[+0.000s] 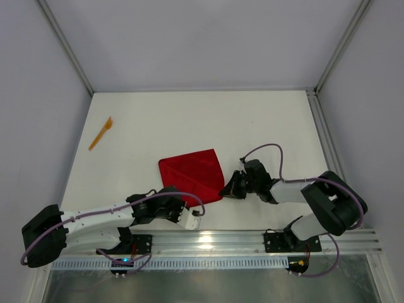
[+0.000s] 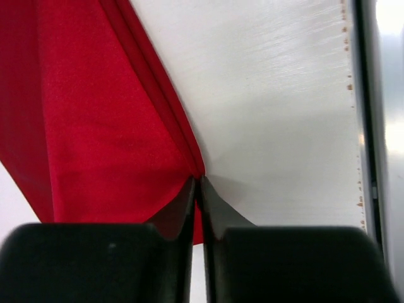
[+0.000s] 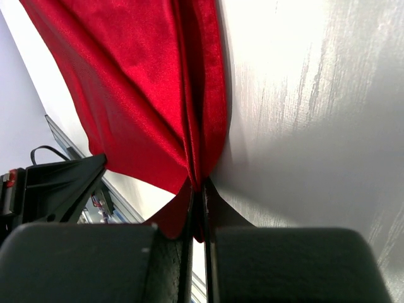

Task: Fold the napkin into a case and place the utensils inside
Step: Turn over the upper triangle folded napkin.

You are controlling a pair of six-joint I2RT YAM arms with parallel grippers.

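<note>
My left claw is pinched shut on the near edge of the red napkin, close to the near side of the worktop. Only a thin bit of cloth sits between the tips, so I judge a quick lift could pull it free and drop that edge. A little farther and to the right, my right claw is likewise clamped shut on the napkin's near right corner, where several layers bunch into a ridge. I cannot tell whether I hold all the layers or only some, so the fold could split open when carried across. With both claws gripping the same cloth, uneven speeds would stretch or skew it, and the case would come out crooked. The napkin lies in the middle of the worktop, partly folded with a diagonal crease, and any part left trailing could drag on the surface. At the far left lies one orange utensil, well apart from the cloth. I see no second one.
</note>
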